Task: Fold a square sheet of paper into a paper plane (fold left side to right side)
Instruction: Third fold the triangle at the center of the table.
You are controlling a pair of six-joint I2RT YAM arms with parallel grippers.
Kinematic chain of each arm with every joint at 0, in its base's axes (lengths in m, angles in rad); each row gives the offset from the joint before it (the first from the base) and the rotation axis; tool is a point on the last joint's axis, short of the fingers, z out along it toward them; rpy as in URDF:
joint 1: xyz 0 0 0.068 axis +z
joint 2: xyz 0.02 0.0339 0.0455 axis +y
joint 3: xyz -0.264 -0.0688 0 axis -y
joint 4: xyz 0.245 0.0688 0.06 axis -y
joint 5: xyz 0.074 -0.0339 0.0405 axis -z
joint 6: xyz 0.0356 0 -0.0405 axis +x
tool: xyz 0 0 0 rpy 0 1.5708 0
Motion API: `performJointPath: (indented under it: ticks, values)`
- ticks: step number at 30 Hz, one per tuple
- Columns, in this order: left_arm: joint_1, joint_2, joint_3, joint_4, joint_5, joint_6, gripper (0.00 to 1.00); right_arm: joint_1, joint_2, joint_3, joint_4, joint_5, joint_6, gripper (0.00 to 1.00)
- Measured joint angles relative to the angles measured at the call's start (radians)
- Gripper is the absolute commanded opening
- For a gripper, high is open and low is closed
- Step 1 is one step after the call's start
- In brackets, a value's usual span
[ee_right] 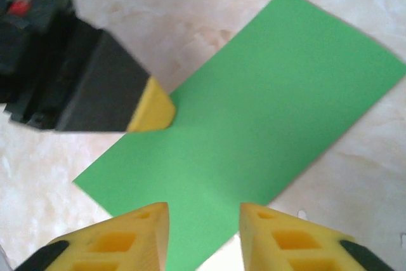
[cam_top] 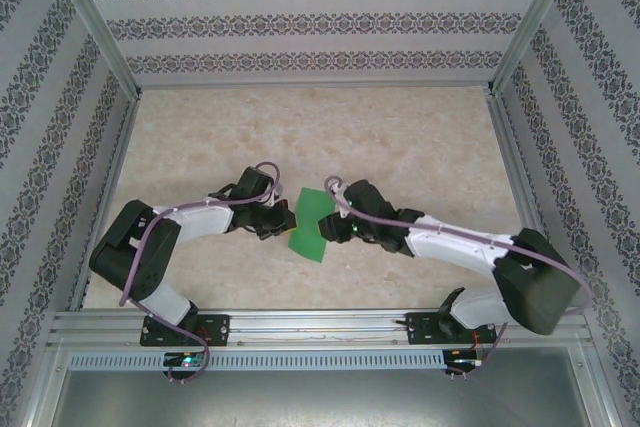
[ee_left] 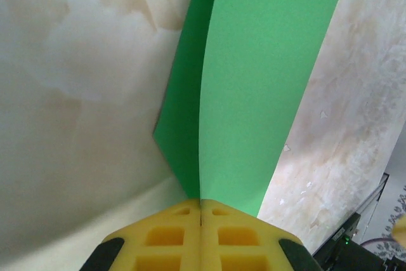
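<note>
The square sheet of paper (cam_top: 312,222) is bright green and lies folded into a narrow rectangle at the table's middle, between the two arms. My left gripper (cam_top: 285,219) is shut on the sheet's left edge. In the left wrist view the paper (ee_left: 254,93) rises from the closed yellow pads (ee_left: 165,236) of the left gripper (ee_left: 200,204), its two layers parting in a V. My right gripper (ee_right: 204,211) is open over the paper (ee_right: 266,112) at its right edge, touching nothing. The left gripper's yellow fingertip (ee_right: 152,109) is at the left edge.
The beige marbled table (cam_top: 320,127) is boxed in by patterned walls (cam_top: 300,17) and aluminium frame posts (cam_top: 95,27). A metal rail (cam_top: 320,325) with both arm bases runs along the near edge.
</note>
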Motion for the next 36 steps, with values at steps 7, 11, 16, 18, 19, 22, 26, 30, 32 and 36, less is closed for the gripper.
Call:
performJointPath:
  ticks: [7, 11, 16, 18, 19, 22, 26, 30, 32, 36]
  values:
    - [-0.036, -0.092, -0.096, 0.050, -0.135, -0.142, 0.00, 0.262, -0.031, -0.051, -0.008, 0.249, -0.067, 0.53]
    - [-0.055, -0.120, -0.129, 0.098, -0.174, -0.212, 0.00, 0.386, 0.055, -0.023, -0.019, 0.372, -0.109, 0.58]
    - [-0.073, -0.121, -0.135, 0.142, -0.196, -0.263, 0.00, 0.458, 0.173, 0.044, -0.027, 0.455, -0.152, 0.59]
    - [-0.080, -0.121, -0.135, 0.155, -0.200, -0.277, 0.00, 0.459, 0.204, 0.066, -0.026, 0.472, -0.168, 0.59]
    - [-0.083, -0.121, -0.135, 0.162, -0.201, -0.282, 0.00, 0.459, 0.218, 0.077, -0.026, 0.482, -0.174, 0.59]
    - [-0.090, -0.121, -0.135, 0.174, -0.204, -0.290, 0.00, 0.458, 0.258, 0.110, -0.020, 0.507, -0.196, 0.59]
    - [-0.090, -0.121, -0.136, 0.188, -0.204, -0.297, 0.00, 0.451, 0.288, 0.135, -0.004, 0.519, -0.221, 0.56]
    - [-0.090, -0.121, -0.136, 0.189, -0.206, -0.301, 0.00, 0.431, 0.305, 0.146, 0.013, 0.521, -0.234, 0.52]
    - [-0.090, -0.121, -0.136, 0.190, -0.207, -0.302, 0.00, 0.416, 0.313, 0.152, 0.019, 0.521, -0.245, 0.51]
    - [-0.090, -0.121, -0.136, 0.192, -0.206, -0.304, 0.00, 0.393, 0.322, 0.153, 0.029, 0.518, -0.261, 0.45]
